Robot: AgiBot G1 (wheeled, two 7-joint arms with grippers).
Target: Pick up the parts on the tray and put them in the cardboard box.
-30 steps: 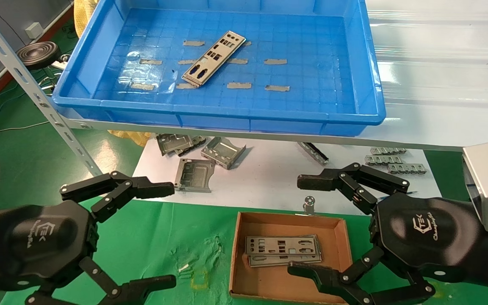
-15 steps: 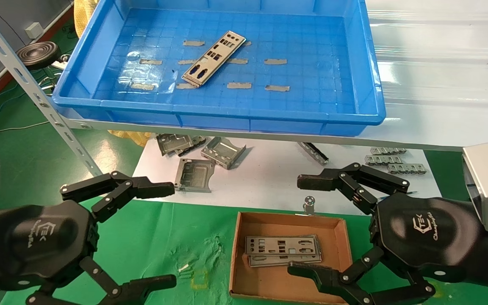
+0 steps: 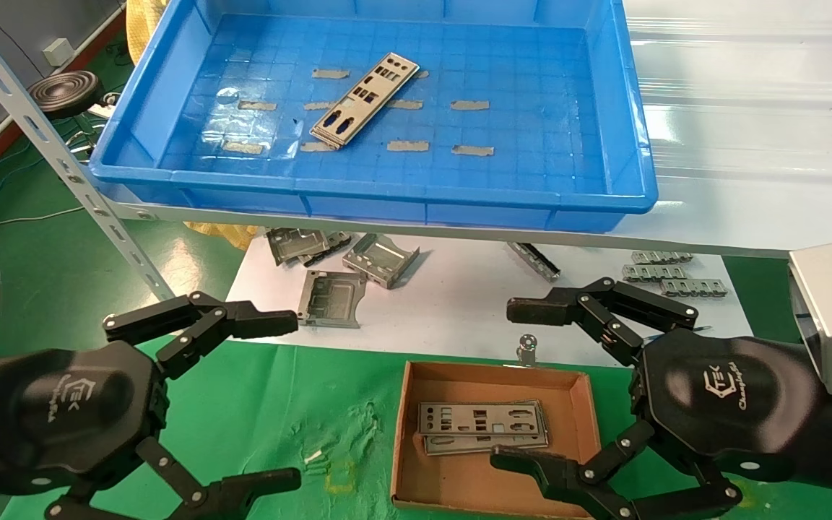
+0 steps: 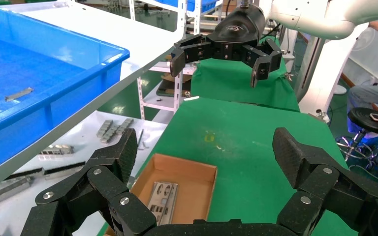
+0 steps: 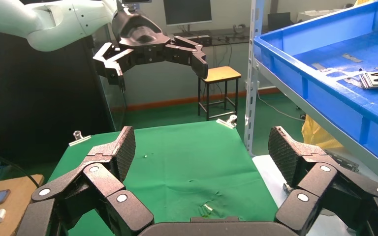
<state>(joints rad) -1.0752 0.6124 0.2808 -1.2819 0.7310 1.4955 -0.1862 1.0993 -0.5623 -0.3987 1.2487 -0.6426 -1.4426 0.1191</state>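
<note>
Left of the cardboard box point(image 3: 494, 440), over the green cloth point(image 3: 279, 412), the left gripper point(image 3: 271, 399) hangs with its fingers spread wide and nothing between them; its black housing carries a white logo reading "TEK" above a line of script too small to read. Beyond the box and higher, on a shelf, sits the blue tray point(image 3: 380, 195), and a small stack of the parts point(image 3: 365, 99) lies diagonally on its grid floor among short grey tape strips point(image 3: 469, 105). On the white sheet between tray and box lie folded metal brackets point(image 3: 347, 271) towards the left and small slotted strips point(image 3: 665, 273) towards the right. The cardboard box itself holds a few more plates point(image 3: 482, 427), stacked flat and lengthwise against its far half, the near half bare. At the box's right edge the right gripper point(image 3: 521, 383) is also spread wide and empty, one finger reaching over the box's near right corner, the other above the white sheet beyond it; its housing shows the same "TEK" logo
</note>
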